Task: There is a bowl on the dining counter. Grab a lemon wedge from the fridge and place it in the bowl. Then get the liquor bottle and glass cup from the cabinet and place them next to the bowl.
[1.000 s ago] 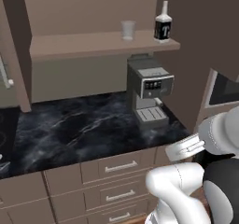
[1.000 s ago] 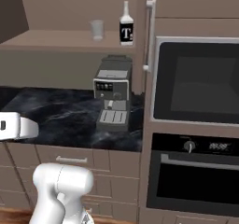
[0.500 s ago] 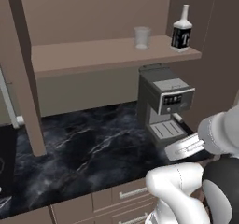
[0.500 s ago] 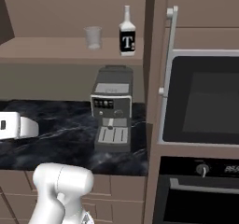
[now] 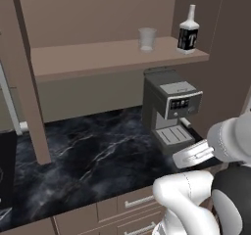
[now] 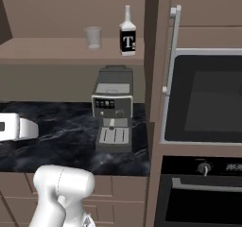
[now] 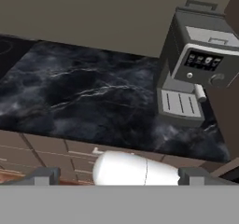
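liquor bottle (image 5: 188, 32) | on shelf (image 5: 98, 58) beside glass cup (image 5: 146, 38) | claw (image 7: 116, 175) open

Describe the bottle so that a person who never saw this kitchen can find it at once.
Look at the open brown shelf above the black marble counter, over the grey coffee machine. At the end of the shelf nearest the wall oven stands the bottle. Unlike the clear glass cup beside it, it is white, with a large black label bearing a white letter T.
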Robot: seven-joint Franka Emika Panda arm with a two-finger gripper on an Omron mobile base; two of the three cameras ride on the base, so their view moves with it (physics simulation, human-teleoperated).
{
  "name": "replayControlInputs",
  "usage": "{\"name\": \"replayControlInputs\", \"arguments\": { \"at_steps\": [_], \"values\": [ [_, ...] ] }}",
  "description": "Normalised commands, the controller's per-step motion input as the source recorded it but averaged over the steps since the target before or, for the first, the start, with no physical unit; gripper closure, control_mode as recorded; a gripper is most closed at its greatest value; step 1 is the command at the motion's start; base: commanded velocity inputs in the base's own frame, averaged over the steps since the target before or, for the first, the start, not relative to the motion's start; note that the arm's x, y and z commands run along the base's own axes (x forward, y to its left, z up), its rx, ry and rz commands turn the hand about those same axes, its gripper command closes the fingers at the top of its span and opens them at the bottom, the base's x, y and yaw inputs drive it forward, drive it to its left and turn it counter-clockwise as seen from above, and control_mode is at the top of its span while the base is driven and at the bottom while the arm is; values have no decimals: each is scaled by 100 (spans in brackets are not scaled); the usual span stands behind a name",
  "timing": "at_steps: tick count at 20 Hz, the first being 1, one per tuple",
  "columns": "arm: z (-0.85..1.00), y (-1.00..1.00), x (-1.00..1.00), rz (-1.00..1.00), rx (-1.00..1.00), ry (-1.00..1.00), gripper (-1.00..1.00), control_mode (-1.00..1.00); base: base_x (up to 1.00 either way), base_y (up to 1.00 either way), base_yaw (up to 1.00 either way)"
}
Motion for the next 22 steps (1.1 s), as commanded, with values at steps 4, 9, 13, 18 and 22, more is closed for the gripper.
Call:
{"name": "replayControlInputs", "arguments": {
  "at_steps": [4, 9, 13, 18, 22],
  "values": [
    [12, 0, 20, -4, 0, -36, -100, -100, 0, 0, 0],
    [47, -6, 11, -8, 0, -45, -100, -100, 0, 0, 0],
    [43, -17, 6, -2, 1, -39, -100, -100, 0, 0, 0],
    [46, -23, 2, 0, 0, -33, -100, -100, 0, 0, 0],
    [63, -30, 5, 0, 0, -21, -100, -100, 0, 0, 0]
  ]
}}
